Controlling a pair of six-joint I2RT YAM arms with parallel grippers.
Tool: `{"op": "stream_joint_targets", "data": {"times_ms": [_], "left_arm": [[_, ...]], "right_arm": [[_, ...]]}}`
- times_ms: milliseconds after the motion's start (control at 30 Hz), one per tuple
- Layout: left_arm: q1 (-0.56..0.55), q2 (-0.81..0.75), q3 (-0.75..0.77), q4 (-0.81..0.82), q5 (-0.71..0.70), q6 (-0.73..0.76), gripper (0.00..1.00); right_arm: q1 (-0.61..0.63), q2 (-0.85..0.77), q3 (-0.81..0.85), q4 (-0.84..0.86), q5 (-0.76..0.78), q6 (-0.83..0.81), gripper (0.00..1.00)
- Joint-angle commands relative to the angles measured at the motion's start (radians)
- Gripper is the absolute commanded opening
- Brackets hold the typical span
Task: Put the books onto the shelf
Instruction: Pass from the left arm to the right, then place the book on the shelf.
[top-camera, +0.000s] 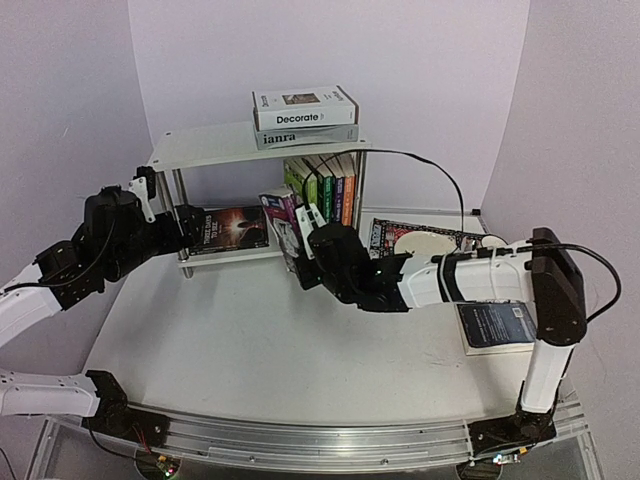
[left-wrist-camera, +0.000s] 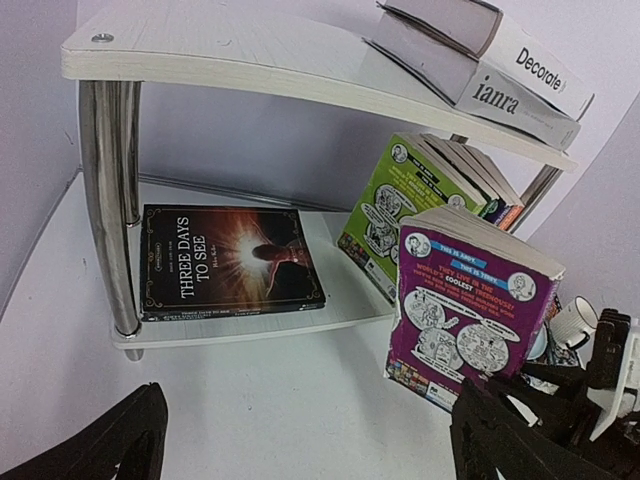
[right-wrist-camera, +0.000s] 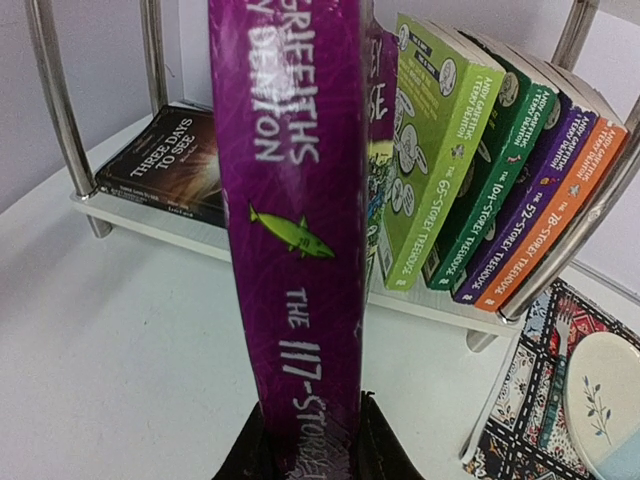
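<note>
The white shelf has "Decorate" stacked on grey "ianra" on its top tier. On the lower tier "Three Days to See" lies flat and several Treehouse paperbacks lean at the right end. My right gripper is shut on the spine of a purple Treehouse book, holding it tilted in the air just in front of the lower tier. My left gripper hangs open before the shelf's left half, holding nothing. A navy book lies flat on the table at the right.
A patterned dark placemat with a white plate lies right of the shelf, behind my right arm. The shelf's chrome legs stand at its corners. Purple walls close in on the back and both sides.
</note>
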Motion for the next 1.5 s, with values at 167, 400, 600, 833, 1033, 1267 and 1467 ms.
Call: {"op": "stream_joint_targets", "data": {"times_ms": [167, 400, 600, 833, 1033, 1267, 1467], "left_arm": [[0.004, -0.045, 0.037, -0.066, -0.063, 0.029, 1.0], [0.003, -0.062, 0.042, -0.093, -0.096, 0.045, 1.0], [0.004, -0.061, 0.034, -0.097, -0.096, 0.046, 1.0], [0.005, -0.053, 0.036, -0.102, -0.095, 0.05, 1.0], [0.005, -0.042, 0.043, -0.116, -0.084, 0.053, 1.0], [0.005, -0.051, 0.04, -0.124, -0.085, 0.047, 1.0], [0.005, -0.052, 0.04, -0.125, -0.093, 0.051, 1.0]], "right_arm": [[-0.035, 0.101, 0.175, 0.271, 0.036, -0.029, 0.0], [-0.071, 0.193, 0.263, 0.331, 0.024, -0.057, 0.0], [-0.108, 0.298, 0.325, 0.451, 0.03, -0.086, 0.0], [-0.147, 0.431, 0.388, 0.597, 0.02, -0.073, 0.0], [-0.17, 0.521, 0.451, 0.647, -0.014, -0.054, 0.0], [-0.18, 0.592, 0.508, 0.647, -0.013, -0.067, 0.0], [-0.181, 0.594, 0.493, 0.646, 0.017, -0.072, 0.19]]}}
